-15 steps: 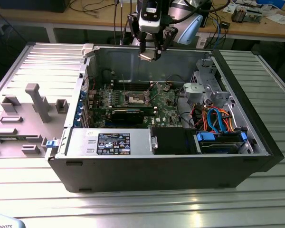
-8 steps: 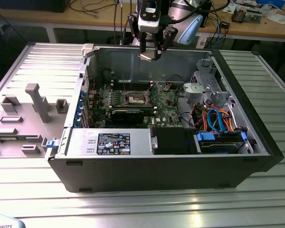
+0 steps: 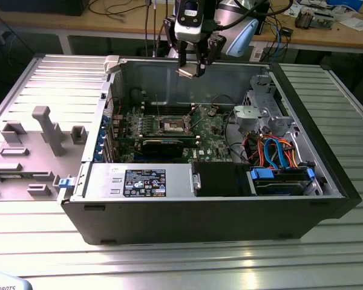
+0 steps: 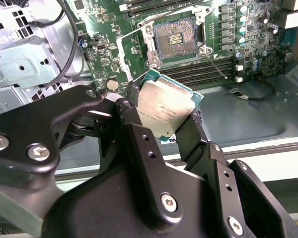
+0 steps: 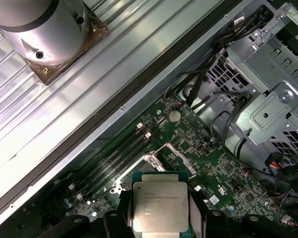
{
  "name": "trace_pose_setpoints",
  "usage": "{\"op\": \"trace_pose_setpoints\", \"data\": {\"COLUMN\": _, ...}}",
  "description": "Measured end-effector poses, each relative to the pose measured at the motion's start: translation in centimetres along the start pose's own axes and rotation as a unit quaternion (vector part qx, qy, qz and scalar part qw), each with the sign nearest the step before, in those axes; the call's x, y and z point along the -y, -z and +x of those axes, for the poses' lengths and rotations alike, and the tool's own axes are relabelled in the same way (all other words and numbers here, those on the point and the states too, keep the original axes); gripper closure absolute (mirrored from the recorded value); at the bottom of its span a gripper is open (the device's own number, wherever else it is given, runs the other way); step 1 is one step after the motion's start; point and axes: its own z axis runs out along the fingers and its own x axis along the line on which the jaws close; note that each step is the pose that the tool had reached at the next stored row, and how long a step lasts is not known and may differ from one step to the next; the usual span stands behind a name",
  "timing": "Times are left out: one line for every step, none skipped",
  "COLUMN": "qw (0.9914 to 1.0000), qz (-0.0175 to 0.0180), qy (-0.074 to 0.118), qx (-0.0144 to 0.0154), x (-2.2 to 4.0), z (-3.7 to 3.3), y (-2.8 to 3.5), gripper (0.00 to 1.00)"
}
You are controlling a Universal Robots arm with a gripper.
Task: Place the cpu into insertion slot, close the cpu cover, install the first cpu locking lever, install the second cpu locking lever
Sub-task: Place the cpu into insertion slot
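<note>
So the gripper (image 3: 191, 67) is up at the top middle of the exterior view, pinching the cpu (image 3: 184, 72) by its edges, well above the insertion slot (image 3: 172, 125), which sits bare mid-frame on the green board (image 3: 213, 142) inside the case (image 3: 199, 211).

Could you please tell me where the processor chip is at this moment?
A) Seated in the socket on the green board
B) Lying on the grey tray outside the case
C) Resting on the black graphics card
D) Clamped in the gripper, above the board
D: the chip is clamped in the gripper, clear of the board, while the socket lies open with its bare contacts showing.
</note>
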Motion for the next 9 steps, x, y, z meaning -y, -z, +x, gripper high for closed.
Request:
{"op": "trace_pose_setpoints", "data": {"qw": 1.00000, "qz": 0.0000, "qy": 0.000, "qx": 0.0000, "x": 0.00, "z": 0.00, "y": 0.00, "gripper": 0.46}}
{"op": "trace_pose_setpoints", "data": {"qw": 1.00000, "qz": 0.0000, "qy": 0.000, "qx": 0.0000, "x": 0.00, "z": 0.00, "y": 0.00, "gripper": 0.46}}
{"op": "trace_pose_setpoints", "data": {"qw": 1.00000, "qz": 0.0000, "qy": 0.000, "qx": 0.0000, "x": 0.00, "z": 0.00, "y": 0.00, "gripper": 0.46}}
{"op": "trace_pose_setpoints", "data": {"qw": 1.00000, "qz": 0.0000, "qy": 0.000, "qx": 0.0000, "x": 0.00, "z": 0.00, "y": 0.00, "gripper": 0.46}}
{"op": "trace_pose_setpoints", "data": {"qw": 1.00000, "qz": 0.0000, "qy": 0.000, "qx": 0.0000, "x": 0.00, "z": 0.00, "y": 0.00, "gripper": 0.46}}
{"op": "trace_pose_setpoints", "data": {"qw": 1.00000, "qz": 0.0000, "qy": 0.000, "qx": 0.0000, "x": 0.00, "z": 0.00, "y": 0.00, "gripper": 0.46}}
{"op": "trace_pose_setpoints", "data": {"qw": 1.00000, "qz": 0.0000, "qy": 0.000, "qx": 0.0000, "x": 0.00, "z": 0.00, "y": 0.00, "gripper": 0.46}}
{"op": "trace_pose_setpoints", "data": {"qw": 1.00000, "qz": 0.0000, "qy": 0.000, "qx": 0.0000, "x": 0.00, "z": 0.00, "y": 0.00, "gripper": 0.46}}
{"op": "trace_pose_setpoints", "data": {"qw": 1.00000, "qz": 0.0000, "qy": 0.000, "qx": 0.0000, "x": 0.00, "z": 0.00, "y": 0.00, "gripper": 0.46}}
